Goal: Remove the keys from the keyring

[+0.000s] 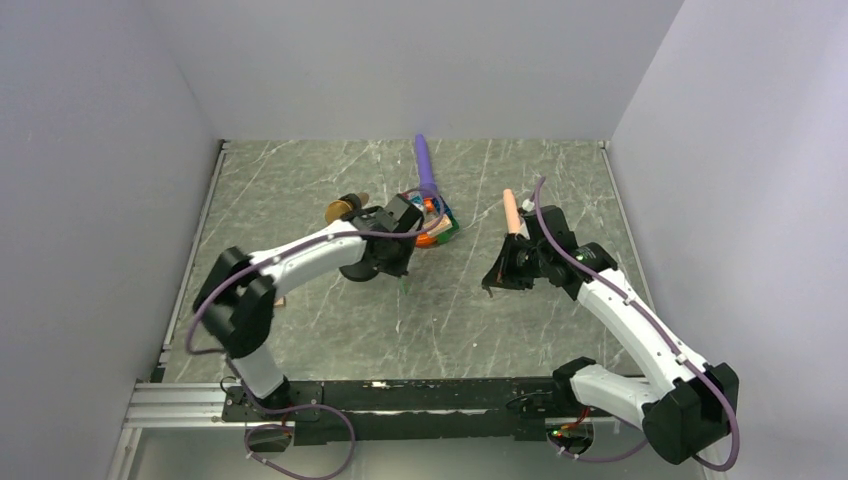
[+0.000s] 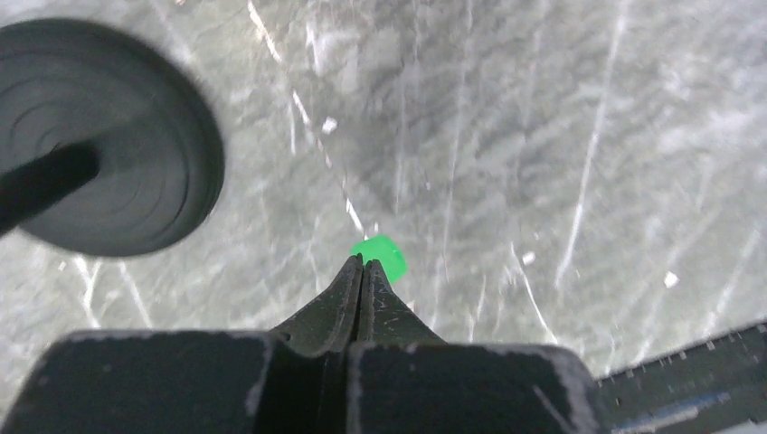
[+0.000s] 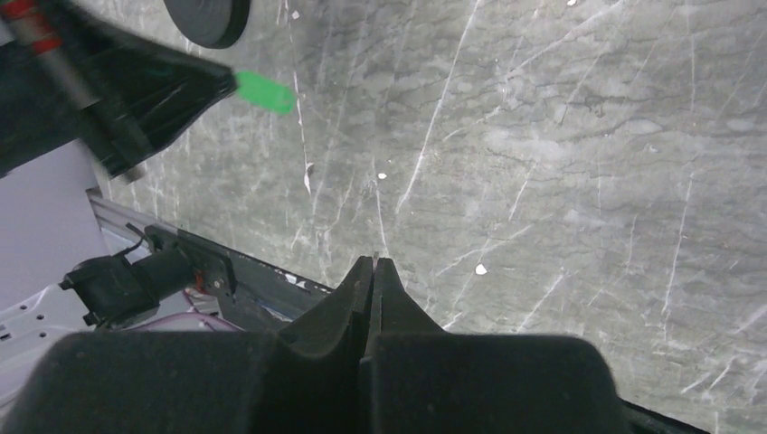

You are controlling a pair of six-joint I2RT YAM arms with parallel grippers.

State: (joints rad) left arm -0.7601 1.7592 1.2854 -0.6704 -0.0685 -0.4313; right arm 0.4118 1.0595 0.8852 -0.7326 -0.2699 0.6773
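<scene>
The green key is a tiny flat bright-green piece. It sticks out of the tips of my left gripper, which is shut on it and holds it above the marble table. The key also shows in the right wrist view and faintly in the top view under my left gripper. My right gripper is shut, well apart from the key, to its right. A thin grey sliver, which looks like the keyring, pokes out between its tips.
A black round disc lies on the table by the left gripper. Toy blocks, a purple stick, a peach stick and a brown round piece lie further back. A black rail runs along the near edge.
</scene>
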